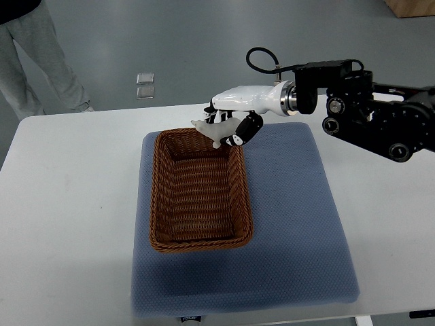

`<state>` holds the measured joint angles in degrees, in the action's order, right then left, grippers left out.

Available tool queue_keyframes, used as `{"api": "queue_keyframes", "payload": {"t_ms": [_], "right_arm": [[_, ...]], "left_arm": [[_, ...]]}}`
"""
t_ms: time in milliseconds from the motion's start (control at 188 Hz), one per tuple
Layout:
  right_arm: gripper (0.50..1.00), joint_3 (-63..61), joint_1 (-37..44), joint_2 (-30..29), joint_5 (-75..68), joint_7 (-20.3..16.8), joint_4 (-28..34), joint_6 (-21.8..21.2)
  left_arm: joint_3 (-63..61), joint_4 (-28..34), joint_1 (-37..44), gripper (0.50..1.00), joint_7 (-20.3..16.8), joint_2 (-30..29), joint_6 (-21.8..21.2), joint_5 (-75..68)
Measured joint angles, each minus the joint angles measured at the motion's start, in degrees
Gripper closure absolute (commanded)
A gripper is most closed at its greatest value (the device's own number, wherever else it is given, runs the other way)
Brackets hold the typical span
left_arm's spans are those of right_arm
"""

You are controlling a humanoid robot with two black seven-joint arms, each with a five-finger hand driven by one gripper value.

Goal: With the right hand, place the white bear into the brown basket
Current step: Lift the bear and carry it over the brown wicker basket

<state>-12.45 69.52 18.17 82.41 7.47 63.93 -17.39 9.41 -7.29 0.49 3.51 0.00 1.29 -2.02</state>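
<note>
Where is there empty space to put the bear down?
Inside the brown basket nothing lies yet. The blue mat is bare right of it and in front. It is crowded at the basket's far rim, where the right robot hand holds the white bear.

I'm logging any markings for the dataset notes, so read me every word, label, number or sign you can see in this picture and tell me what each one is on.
No text can be read.
A small dark tag at the near edge of the blue mat: light marks, too small and blurred to read.
No print shows on the brown basket, the white bear, the right robot hand holding it, or the table.
</note>
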Motion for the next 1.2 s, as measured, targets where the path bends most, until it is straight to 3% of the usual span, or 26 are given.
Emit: {"api": "queue_keyframes", "payload": {"t_ms": [224, 464, 1200], "right_arm": [[1.0, 4.1, -1.4, -5.2, 0.1, -0.4, -4.8, 0.0], [1.0, 5.2, -4.2, -6.8, 0.3, -0.4, -8.2, 0.2], [1.0, 5.4, -4.4, -10.7, 0.3, -0.4, -8.3, 0.1]], "left_arm": [[0.0, 0.0, 0.0, 0.5, 0.0, 0.0, 0.0, 0.0], [0.0, 0.0, 0.1, 0.5, 0.0, 0.0, 0.0, 0.0], [0.0, 0.0, 0.0, 0.5, 0.0, 0.0, 0.0, 0.0]]}}
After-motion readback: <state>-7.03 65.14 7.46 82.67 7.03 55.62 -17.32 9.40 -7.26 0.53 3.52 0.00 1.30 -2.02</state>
